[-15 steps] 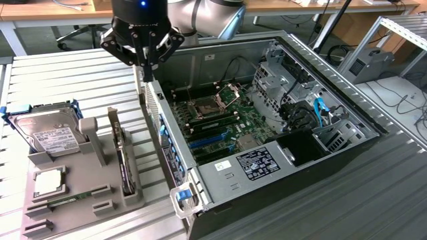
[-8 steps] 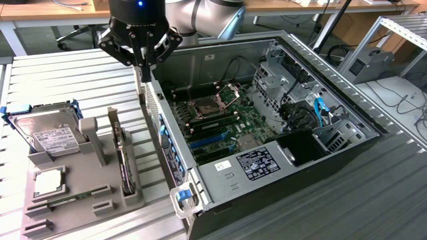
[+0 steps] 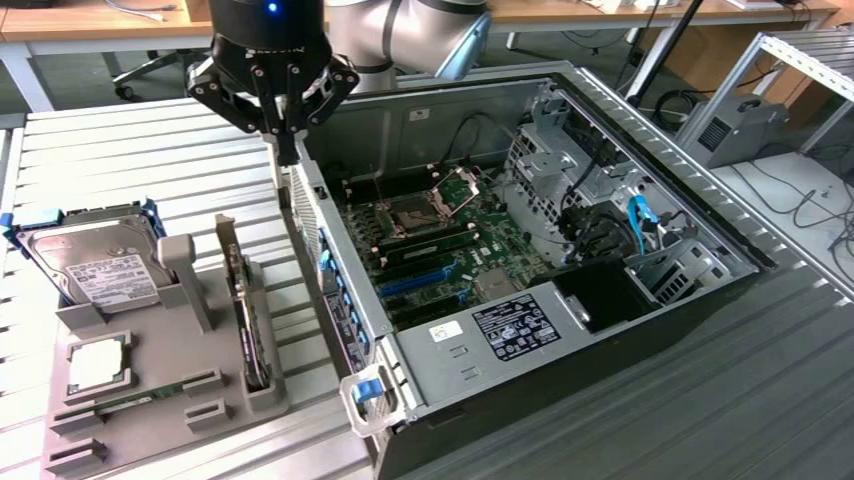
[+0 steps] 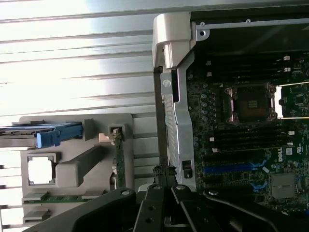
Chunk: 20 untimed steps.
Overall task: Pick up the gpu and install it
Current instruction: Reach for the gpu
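Currently the thin green-and-black gpu card point(image 3: 248, 320) is standing on edge in the grey plastic holder tray point(image 3: 200, 300), beside the open black computer case point(image 3: 400, 120). The black gripper point(image 3: 284, 150) is hovering over the case wall nearest the tray, fingers pressed together and holding nothing. The pick-up seems unstarted; grasping calls for opening the jaws and aligning them above the card's upper edge.

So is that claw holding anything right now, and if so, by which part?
Nothing is held. The gripper is shut and empty, above the edge of the computer case. The gpu stands on edge in the gray holder.
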Motion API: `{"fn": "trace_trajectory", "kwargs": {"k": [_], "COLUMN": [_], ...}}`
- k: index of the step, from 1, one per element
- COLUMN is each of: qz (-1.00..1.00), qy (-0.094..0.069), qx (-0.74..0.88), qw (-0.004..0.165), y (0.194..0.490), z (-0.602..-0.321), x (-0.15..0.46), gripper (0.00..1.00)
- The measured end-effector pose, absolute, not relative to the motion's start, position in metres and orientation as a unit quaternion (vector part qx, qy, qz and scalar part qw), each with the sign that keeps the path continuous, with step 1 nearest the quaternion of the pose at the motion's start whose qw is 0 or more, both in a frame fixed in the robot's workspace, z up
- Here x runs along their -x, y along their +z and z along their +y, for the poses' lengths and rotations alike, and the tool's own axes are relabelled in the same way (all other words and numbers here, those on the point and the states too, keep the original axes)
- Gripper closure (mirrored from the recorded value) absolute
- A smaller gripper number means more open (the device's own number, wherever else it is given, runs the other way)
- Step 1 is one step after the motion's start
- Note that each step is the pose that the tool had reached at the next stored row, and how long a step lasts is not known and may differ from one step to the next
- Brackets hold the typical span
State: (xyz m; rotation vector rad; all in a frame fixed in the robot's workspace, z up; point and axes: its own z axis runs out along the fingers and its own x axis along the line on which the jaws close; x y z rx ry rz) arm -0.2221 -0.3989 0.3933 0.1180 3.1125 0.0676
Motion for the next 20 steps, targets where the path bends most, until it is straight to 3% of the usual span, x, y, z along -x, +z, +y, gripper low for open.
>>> {"fn": "trace_trajectory", "kwargs": {"k": [20], "qz": [0.999], "qy": [0.022], "qx": [-0.038], "qw": [0.013], "y": [0.393], "z": [-0.399], "x": [0.235], "gripper": [0.89]}}
